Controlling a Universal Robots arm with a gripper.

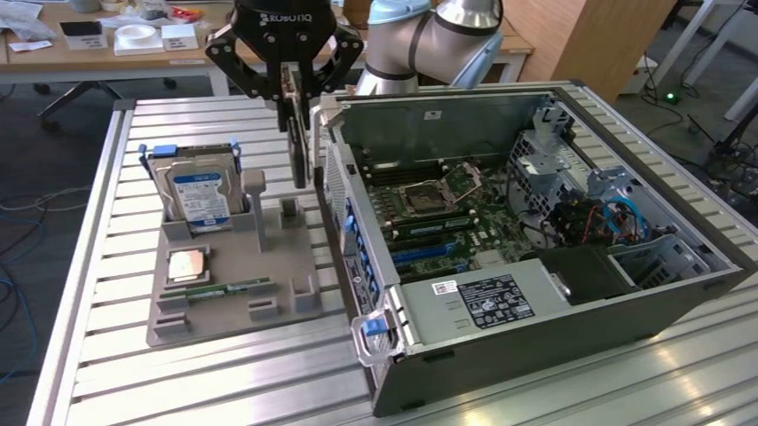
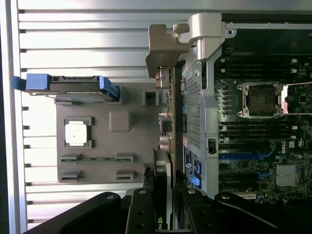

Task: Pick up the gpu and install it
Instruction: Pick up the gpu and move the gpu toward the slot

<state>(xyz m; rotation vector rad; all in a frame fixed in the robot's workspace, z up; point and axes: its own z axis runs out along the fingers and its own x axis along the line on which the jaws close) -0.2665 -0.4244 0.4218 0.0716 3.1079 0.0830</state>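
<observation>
While fingers (image 2: 140, 214) grip gpu (image 1: 301, 146), vert., bracket at far end

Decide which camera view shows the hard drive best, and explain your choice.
The exterior view: the hard drive stands upright in the gray holder, its blue-and-white label facing the camera. The wrist view looks down on it edge-on, giving its narrow edge and blue side rails.

- Slatted metal table (image 1: 95, 311), ribbed top.
- Grey parts tray (image 1: 231, 306) flat on it, toward the exterior view's left.
- Open computer case (image 1: 533, 355) just beside, right.
</observation>
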